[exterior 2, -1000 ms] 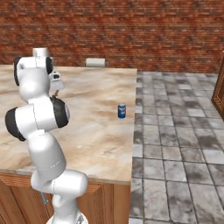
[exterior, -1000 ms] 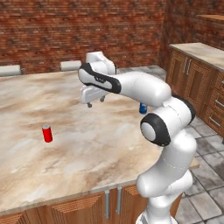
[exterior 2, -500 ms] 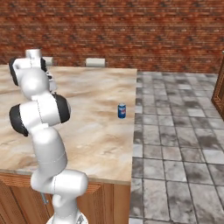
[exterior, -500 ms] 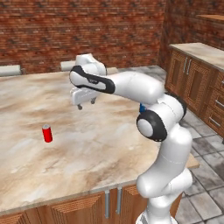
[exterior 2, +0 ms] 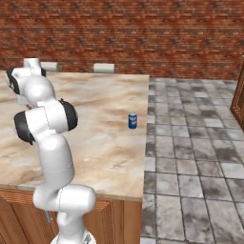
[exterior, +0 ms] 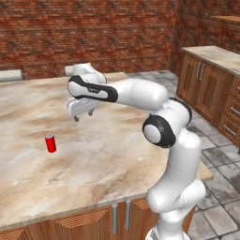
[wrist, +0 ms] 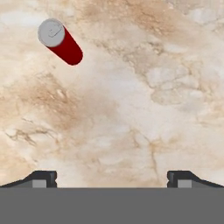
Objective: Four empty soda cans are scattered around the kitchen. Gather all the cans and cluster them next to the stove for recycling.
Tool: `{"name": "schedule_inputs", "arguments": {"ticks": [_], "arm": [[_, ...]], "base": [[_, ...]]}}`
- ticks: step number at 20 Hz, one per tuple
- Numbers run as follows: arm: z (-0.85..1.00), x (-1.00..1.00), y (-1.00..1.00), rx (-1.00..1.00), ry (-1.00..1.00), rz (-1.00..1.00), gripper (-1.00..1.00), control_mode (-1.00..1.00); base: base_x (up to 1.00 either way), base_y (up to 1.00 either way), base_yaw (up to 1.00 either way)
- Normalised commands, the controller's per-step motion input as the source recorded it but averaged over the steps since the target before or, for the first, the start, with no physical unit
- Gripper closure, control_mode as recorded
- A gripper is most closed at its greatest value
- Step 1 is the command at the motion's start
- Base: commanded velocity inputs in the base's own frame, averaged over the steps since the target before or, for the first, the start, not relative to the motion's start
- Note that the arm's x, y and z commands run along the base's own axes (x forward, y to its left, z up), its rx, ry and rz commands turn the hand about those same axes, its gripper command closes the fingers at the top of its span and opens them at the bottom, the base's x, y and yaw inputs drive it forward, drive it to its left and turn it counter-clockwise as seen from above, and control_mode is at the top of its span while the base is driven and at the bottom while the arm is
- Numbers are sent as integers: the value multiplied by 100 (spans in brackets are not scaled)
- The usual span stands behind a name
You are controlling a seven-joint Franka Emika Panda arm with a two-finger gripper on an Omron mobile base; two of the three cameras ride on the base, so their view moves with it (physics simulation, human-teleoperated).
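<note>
On the marbled surface [exterior: 108,154], a red can [exterior: 50,143] is standing upright, well apart from the tool [exterior: 83,114], which is being held above with jaws wide apart and empty. A blue can [exterior 2: 133,120] is standing near the surface's edge; brick walls [exterior 2: 143,33] and a tiled floor [exterior 2: 190,157] are surrounding it.

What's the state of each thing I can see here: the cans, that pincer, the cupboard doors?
Red soda can: upright on the marble counter, untouched.
Blue can: upright near the counter's edge.
Pincer: open, empty, above the counter, apart from the red can.
Cupboard doors: closed.
</note>
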Motion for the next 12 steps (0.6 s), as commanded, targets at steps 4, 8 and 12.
{"name": "schedule_inputs", "arguments": {"ticks": [4,8,12], "arm": [[-14,5,40,2,0,2,-100,-100],[-13,6,43,0,0,2,-100,-100],[-7,5,39,0,0,1,-100,-100]], "base": [[0,0,0],[0,0,0],[0,0,0]]}}
